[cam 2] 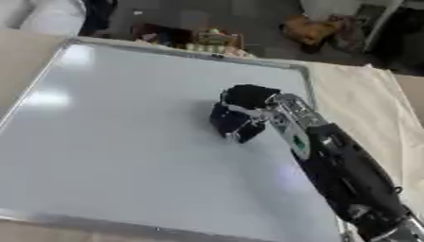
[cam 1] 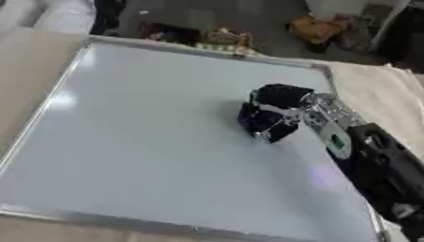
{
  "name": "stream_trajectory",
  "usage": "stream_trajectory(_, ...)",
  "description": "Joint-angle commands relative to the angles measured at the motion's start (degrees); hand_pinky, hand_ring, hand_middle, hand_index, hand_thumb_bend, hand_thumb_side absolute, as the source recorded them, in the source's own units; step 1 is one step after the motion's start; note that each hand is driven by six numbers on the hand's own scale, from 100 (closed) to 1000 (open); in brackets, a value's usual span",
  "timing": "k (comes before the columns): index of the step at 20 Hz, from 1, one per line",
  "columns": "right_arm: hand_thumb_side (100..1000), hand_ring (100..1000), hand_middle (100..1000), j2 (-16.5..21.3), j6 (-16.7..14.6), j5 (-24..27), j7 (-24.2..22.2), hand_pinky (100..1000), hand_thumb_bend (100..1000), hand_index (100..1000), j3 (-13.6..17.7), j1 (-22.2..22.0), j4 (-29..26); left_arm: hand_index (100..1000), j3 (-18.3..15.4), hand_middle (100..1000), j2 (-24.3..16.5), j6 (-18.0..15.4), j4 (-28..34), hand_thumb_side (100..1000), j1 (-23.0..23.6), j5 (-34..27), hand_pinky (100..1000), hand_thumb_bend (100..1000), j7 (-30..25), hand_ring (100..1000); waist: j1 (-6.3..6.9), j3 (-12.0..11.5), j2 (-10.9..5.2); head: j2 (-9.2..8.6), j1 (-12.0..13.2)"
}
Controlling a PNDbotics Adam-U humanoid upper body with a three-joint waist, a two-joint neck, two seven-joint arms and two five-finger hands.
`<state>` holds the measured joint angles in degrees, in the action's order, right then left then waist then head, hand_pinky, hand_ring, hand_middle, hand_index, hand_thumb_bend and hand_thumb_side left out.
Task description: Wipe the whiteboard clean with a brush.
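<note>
Right hand (cam 1: 278, 111) down on the whiteboard (cam 1: 141, 142), right of centre, fingers curled round a dark brush (cam 1: 263, 124) — the brush is mostly hidden in the grip, its lower end touching the board. Board looks bare of marks from here; it covers most of the desk (cam 1: 33, 66). Left hand not in view. Risk as I judge it: the brush tilting onto an edge — the wipe would skip and leave streaks.

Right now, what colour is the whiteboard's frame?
Silver metal, on the whiteboard's frame; the left eye view shows it best.
</note>
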<state>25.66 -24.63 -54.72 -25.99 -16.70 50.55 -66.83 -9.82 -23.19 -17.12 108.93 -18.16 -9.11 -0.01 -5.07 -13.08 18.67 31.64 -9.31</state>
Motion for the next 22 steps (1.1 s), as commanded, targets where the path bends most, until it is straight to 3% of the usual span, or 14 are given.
stream_trajectory(1,161,556,166,-0.3,0.0,1.2,-0.9,552,100,182,-0.9,0.3,-1.5,391,-0.7,539,-1.1,0.2,1.1,863,-0.3,-0.3,722,320,0.3,582,0.44,0.0,-1.17,0.32,-0.4)
stream_trajectory(15,174,534,157,-0.8,-0.4,3.4,-2.4,538,100,183,-2.8,0.5,-5.7,392,-0.9,540,-1.1,0.4,1.1,856,-0.1,-0.5,722,326,0.9,583,0.71,0.6,-2.32,1.15,-0.6)
stream_trajectory(17,276,530,156,-0.9,-0.5,3.8,-2.7,537,100,183,-3.1,0.7,-6.2,392,-0.9,540,-1.1,0.4,1.1,855,0.0,-0.6,723,326,1.0,583,0.68,0.8,-2.54,1.33,-0.6)
stream_trajectory(18,180,529,155,-1.0,-0.6,4.1,-2.9,536,100,183,-3.2,0.8,-6.4,392,-0.9,540,-1.2,0.5,1.1,855,0.0,-0.6,723,327,1.0,583,0.65,0.9,-2.67,1.47,-0.5)
stream_trajectory(22,189,513,150,-1.7,-0.6,5.2,-3.8,527,100,181,-3.6,0.9,-7.6,392,-0.8,540,-1.1,0.7,1.1,854,0.0,-0.7,723,329,1.0,584,0.61,1.1,-3.04,1.9,-0.5)
